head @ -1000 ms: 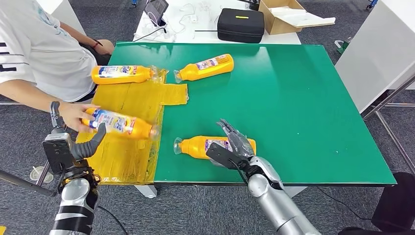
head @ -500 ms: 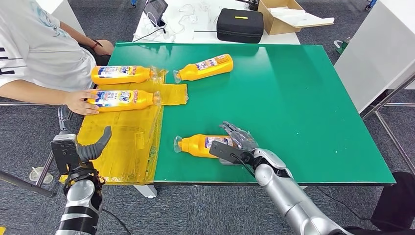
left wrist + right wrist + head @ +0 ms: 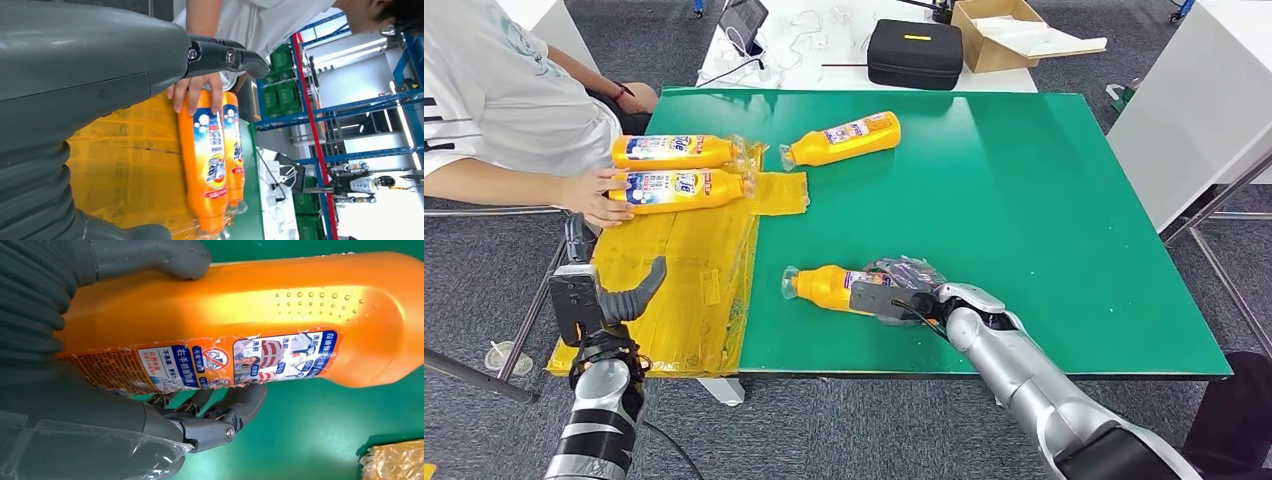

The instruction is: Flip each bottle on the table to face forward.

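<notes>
Orange plastic identifies the bottle in the head view. It lies on its side on the green table, close to the near edge and a little left of that edge's middle. Its long axis runs roughly parallel to the near edge, cap toward the left edge, base toward the right. The right hand wraps the base half of this bottle, fingers over the top and thumb on the near side. The left hand hangs off the table's near left corner, fingers apart and holding nothing, so the right hand is the nearer one by far. Two more bottles lie side by side on the yellow sheet at the far left corner, a person's hand resting on the nearer one; a fourth bottle lies near the far edge.

Left wrist view: the person's fingers press on the nearer of the two bottles on the yellow sheet.

Right wrist view: the bottle sits between thumb and fingers, with a printed label facing the camera. A roll about the long axis is probably what the turn requires.
</notes>
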Motion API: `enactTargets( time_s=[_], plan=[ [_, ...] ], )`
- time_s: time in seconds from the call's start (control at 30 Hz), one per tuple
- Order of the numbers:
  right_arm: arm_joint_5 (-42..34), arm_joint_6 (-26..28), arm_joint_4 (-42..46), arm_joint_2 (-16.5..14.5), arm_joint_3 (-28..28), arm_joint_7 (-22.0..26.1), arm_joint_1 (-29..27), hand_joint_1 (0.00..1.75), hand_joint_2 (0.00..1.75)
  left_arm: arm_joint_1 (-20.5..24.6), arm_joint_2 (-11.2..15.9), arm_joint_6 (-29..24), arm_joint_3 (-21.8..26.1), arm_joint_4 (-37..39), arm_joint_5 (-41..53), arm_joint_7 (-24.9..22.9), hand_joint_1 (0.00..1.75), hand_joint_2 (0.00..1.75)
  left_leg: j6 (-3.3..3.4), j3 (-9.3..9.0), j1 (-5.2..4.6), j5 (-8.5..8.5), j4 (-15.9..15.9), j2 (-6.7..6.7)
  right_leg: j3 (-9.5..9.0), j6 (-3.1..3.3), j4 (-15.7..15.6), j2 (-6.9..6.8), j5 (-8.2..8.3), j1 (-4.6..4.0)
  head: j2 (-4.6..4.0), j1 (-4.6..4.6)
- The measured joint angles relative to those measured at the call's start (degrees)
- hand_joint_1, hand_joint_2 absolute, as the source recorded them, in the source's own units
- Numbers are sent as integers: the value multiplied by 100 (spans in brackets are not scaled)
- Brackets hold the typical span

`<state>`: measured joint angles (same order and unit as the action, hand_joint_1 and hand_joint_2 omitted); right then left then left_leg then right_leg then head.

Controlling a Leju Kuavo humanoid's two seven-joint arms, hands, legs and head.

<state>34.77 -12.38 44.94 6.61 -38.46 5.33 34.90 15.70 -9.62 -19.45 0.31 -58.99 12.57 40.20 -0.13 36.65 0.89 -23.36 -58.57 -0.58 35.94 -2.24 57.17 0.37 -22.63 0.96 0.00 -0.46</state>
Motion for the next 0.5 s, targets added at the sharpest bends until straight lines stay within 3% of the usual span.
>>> enactTargets(
  time_s=[0.33,0.4,0.5],
  plan=[
    [-202,32,-83,92,-177,84,80,175,175,59,-31,66,-1,171,2,-1,0,175,0,-4,0,0,0,-1,-4,0,0,0,0,0,0,0],
    [-445,260,-7,120,-168,206,-17,175,175,59,-44,181,-1,205,-8,-1,0,175,0,-5,0,0,-1,-2,-6,0,0,-1,-1,0,0,1],
    [-783,1145,430,98,65,508,-495,175,175,25,-94,713,2,224,-197,-125,0,175,1,1,0,-1,0,-10,-8,-1,0,-2,-1,0,0,2]
  ],
)
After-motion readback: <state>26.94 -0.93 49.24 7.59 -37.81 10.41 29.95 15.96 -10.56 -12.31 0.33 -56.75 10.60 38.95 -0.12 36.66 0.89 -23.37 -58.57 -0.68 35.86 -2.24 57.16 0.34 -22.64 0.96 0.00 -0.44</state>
